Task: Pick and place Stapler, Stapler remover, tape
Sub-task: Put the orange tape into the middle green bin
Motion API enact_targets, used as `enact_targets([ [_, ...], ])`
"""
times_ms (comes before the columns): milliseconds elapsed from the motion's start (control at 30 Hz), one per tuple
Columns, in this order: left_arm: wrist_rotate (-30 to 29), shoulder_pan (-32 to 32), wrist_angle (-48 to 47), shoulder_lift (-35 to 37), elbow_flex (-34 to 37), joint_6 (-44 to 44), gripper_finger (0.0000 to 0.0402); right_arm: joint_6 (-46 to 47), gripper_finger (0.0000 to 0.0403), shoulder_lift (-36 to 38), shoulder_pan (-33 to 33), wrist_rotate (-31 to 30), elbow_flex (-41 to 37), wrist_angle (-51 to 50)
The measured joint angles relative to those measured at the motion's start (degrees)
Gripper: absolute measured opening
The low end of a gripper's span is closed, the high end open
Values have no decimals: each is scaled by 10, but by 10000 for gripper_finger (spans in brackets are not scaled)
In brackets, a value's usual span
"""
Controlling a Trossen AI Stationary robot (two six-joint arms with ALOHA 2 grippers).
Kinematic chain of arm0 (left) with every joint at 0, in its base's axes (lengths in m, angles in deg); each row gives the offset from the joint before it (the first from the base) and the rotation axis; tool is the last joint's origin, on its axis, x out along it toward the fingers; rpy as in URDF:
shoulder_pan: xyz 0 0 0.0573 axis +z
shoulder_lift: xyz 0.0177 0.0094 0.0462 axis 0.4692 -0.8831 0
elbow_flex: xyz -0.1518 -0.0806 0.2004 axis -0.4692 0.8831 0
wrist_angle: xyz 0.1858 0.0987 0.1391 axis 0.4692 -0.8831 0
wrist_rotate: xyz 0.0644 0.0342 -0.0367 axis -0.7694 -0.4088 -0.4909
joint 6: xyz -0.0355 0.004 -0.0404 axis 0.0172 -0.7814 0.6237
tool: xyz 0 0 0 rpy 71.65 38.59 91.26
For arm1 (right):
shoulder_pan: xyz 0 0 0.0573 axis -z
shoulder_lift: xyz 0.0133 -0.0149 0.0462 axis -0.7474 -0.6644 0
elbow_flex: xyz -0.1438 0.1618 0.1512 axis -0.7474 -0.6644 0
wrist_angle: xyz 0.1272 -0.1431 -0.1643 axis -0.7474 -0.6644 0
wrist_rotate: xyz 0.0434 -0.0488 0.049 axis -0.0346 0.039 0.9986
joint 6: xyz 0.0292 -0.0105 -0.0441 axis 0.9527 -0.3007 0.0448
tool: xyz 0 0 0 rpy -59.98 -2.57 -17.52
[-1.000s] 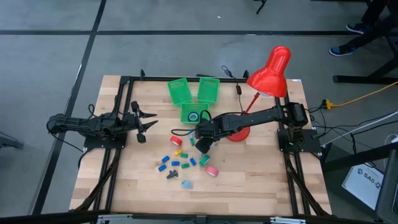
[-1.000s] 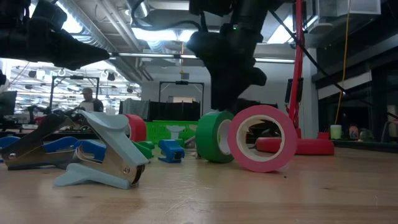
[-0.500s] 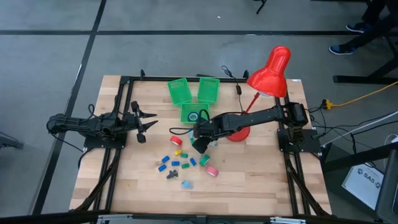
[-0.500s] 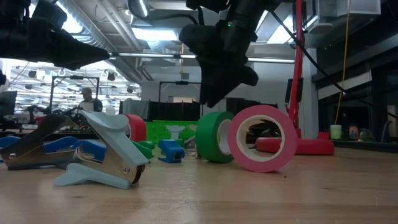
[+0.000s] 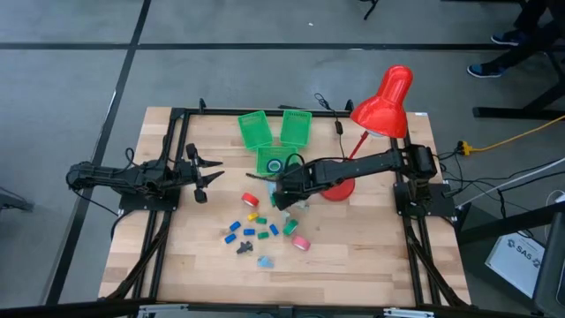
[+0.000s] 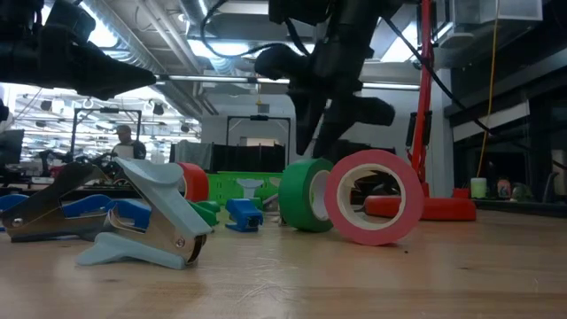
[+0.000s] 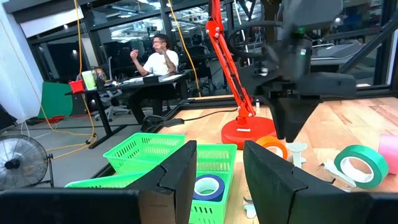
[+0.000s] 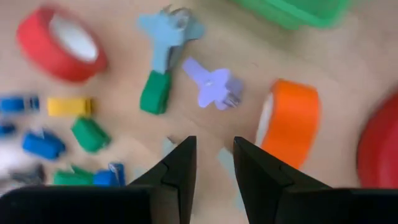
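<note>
My right gripper point(image 5: 281, 199) hangs over the middle of the table, pointing steeply down, open a little, with nothing between its fingers point(image 8: 214, 149). Below it lie a red tape roll point(image 8: 59, 43), an orange tape roll point(image 8: 289, 121), a pale blue stapler remover point(image 8: 168, 31), a lilac stapler remover point(image 8: 214, 84) and small green point(image 8: 154, 93), yellow point(image 8: 68, 106) and blue point(image 8: 40, 144) staplers. Green tape point(image 6: 306, 195) and pink tape point(image 6: 372, 197) stand on edge near the front. My left gripper point(image 5: 210, 177) waits, level and slightly open, at the table's left.
Three green baskets point(image 5: 272, 132) stand at the far middle; one holds a blue tape roll point(image 7: 208, 185). A red desk lamp rests its base point(image 5: 340, 187) right of my right gripper. A pale teal stapler remover point(image 6: 146, 221) lies near the front edge. A person sits beyond the table.
My right gripper has rolled about the line it points along, staying over the same spot above the scattered items. Its finger gap looks unchanged. Nothing on the table has moved.
</note>
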Motion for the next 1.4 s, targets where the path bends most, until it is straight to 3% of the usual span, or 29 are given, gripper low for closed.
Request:
enact_targets([
  [100,0,0,0,0,0,0,128,61,111,0,10,-4,28,-34],
  [300,0,0,0,0,0,0,128,45,111,0,4,-28,113,-126],
  [467,0,0,0,0,0,0,128,113,111,0,-21,-93,118,-163],
  [600,0,0,0,0,0,0,128,142,122,-6,-34,-109,117,-181],
  [733,0,0,0,0,0,0,127,140,170,-5,-38,-126,117,-191],
  [1000,0,0,0,0,0,0,127,140,336,-19,-38,-126,117,-211],
  [1100,0,0,0,0,0,0,128,140,380,-34,-33,-126,117,-211],
  [1200,0,0,0,0,0,0,127,140,396,-48,-27,-126,117,-210],
  [1400,0,0,0,0,0,0,128,140,375,-81,-17,-103,117,-207],
])
